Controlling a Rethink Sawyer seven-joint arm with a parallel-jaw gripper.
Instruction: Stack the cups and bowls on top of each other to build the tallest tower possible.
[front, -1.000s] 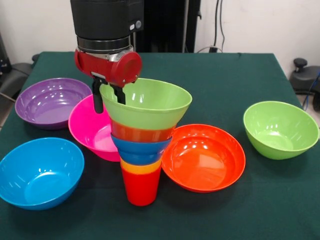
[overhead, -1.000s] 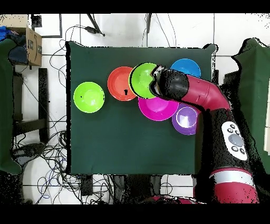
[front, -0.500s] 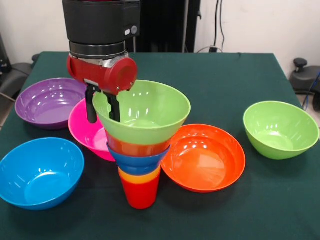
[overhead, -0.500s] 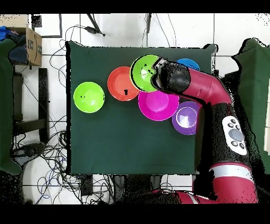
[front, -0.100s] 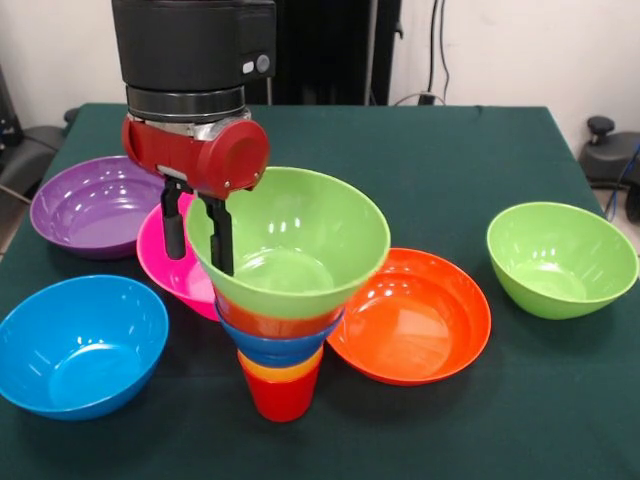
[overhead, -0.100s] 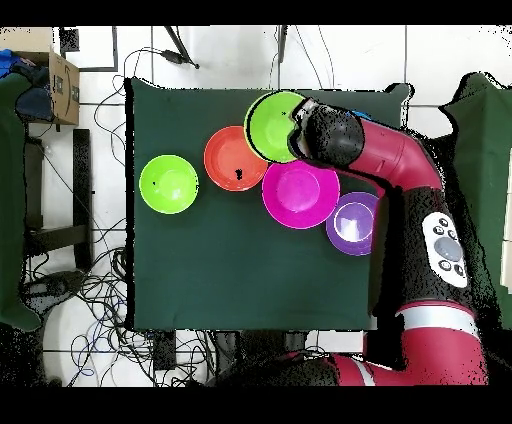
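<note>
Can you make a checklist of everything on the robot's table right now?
Surface: green cloth table.
Job's things: tower, red cup lowest, lime green bowl on top, leaning; loose purple bowl, pink bowl, light blue bowl, orange-red bowl, second lime bowl.
Clutter: nothing seen.
Grippers: gripper straddles the top bowl's rim.
Cables: wires on the floor.
Surroundings: cardboard box.

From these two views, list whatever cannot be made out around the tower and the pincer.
- Light blue bowl: hidden in the overhead view under the arm.
- Cups below the top green bowl: covered by it in the overhead view.
- Pincer: straddles that bowl's rim in the front view; contact cannot be judged.
- Pink bowl: partly behind the tower in the front view.
</note>
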